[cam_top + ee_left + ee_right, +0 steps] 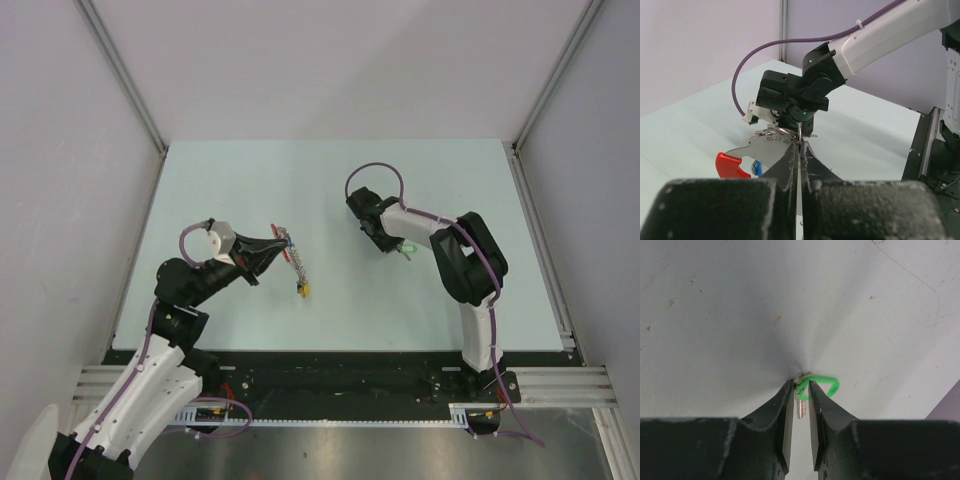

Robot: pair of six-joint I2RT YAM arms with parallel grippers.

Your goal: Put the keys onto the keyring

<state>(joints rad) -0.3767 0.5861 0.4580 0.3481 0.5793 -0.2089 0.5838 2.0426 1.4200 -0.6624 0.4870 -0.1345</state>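
My left gripper [272,245] [800,142] is shut on the keyring [292,260], a silvery loop whose flat plate [765,147] sticks out left of the fingertips. Its red curved segment [730,164] points left, and the blue key [756,167] hangs just behind it. A yellow tag [301,289] lies at the keyring's near end. My right gripper [398,246] [801,387] is down at the table, jaws narrowed on the green key [409,247] [822,385]. They are closing on its head and small ring from both sides. The key's metal blade [801,407] lies between the fingers.
The pale table [330,180] is walled by white panels on three sides. A black rail [340,375] runs along the near edge by the arm bases. The right arm [795,97] with its purple cable shows straight ahead in the left wrist view.
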